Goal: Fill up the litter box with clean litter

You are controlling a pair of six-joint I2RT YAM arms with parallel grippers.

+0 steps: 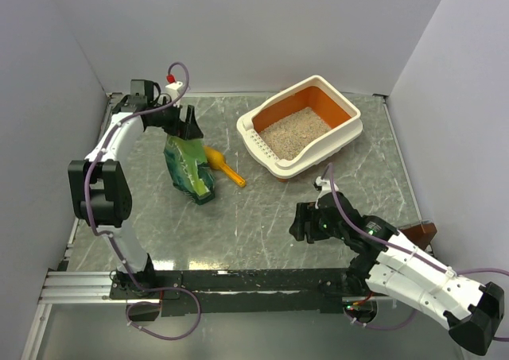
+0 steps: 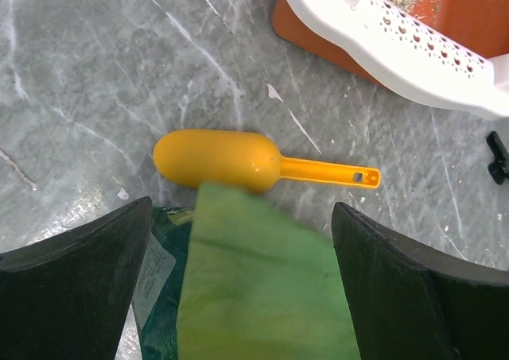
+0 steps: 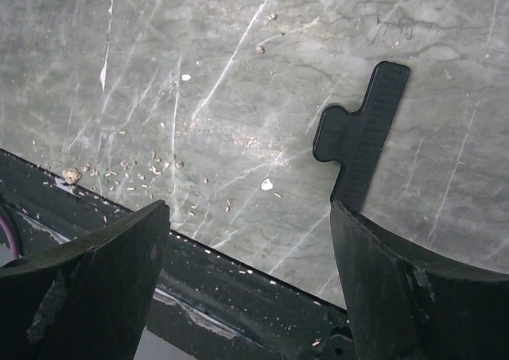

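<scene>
At the table's (image 1: 238, 225) 1 o'clock sat the litter box (image 1: 338, 137), long axis running 8 to 2 o'clock, slotted end toward 8, litter (image 1: 296, 133) inside, while the left gripper (image 1: 188, 124) hung open over the green bag (image 1: 189, 169) beside the scoop (image 1: 223, 165) and the right gripper (image 1: 300, 223) gaped empty at 5 o'clock.

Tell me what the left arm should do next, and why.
Probably lower the open left tool and close on the green bag: the bag lies right under it, ungripped, and the litter box looks only partly filled with litter.
</scene>
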